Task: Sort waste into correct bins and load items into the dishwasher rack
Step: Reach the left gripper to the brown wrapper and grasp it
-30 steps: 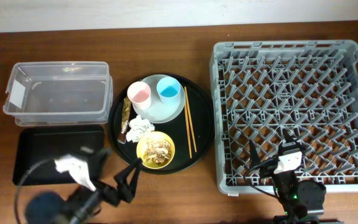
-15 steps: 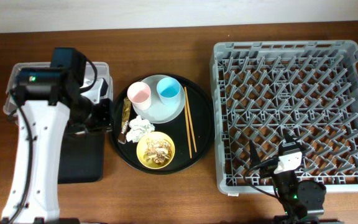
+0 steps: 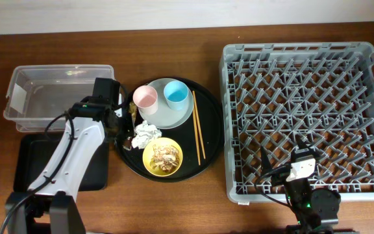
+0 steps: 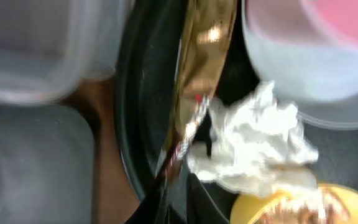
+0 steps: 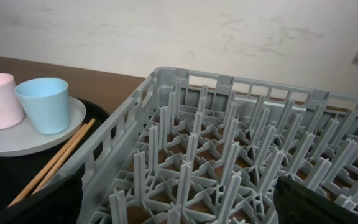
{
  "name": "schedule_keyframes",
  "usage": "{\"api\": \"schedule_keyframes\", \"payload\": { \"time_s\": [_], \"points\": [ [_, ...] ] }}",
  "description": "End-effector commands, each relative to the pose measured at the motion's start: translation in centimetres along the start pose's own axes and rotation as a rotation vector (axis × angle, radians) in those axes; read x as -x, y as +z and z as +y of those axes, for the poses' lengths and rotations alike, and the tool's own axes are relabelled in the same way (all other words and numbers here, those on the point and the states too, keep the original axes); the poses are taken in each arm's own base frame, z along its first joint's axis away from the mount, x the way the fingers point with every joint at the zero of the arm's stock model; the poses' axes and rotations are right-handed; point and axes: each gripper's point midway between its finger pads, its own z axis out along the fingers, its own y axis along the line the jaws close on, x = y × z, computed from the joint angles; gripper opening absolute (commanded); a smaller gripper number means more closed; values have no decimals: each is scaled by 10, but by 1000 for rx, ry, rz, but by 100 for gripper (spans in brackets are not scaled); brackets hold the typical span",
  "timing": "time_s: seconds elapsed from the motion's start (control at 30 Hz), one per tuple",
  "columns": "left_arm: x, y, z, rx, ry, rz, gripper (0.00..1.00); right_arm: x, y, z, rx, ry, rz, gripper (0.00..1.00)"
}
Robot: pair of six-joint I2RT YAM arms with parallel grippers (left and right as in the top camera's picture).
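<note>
Left hand [image 4: 176, 199] hovers at the lower end of the crinkled, glossy brown-gold wrapper [image 4: 197, 81], beside fluffy crumpled tissue [image 4: 253, 146]; whether it grips, I cannot tell.

V. glossy foil wrapper [image 4: 197, 93], paper tissue [image 4: 253, 146], matt plastic rack [image 3: 297, 47].

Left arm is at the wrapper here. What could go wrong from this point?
1. The wrapper touches the crumpled tissue, so the left gripper may pinch both at once.
2. The wrapper lies flat by the rim of the round black tray; a pinch could slip off it.
3. The pink cup stands close by; the wrist might nudge it.
</note>
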Motion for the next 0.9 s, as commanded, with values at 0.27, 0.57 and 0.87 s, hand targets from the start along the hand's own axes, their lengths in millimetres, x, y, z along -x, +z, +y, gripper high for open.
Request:
{"api": "schedule_keyframes", "payload": {
  "time_s": [0.27, 0.57, 0.87],
  "points": [
    [-17, 26, 11, 41, -6, -3, 33, -3, 0, -2, -9, -3, 4, 98],
    [-24, 34, 13, 47, -6, 0, 34, -3, 0, -2, -9, -3, 4, 98],
    [-20, 43, 15, 52, 0, -46, 33, -3, 0, -2, -8, -3, 4, 98]
  ]
}}
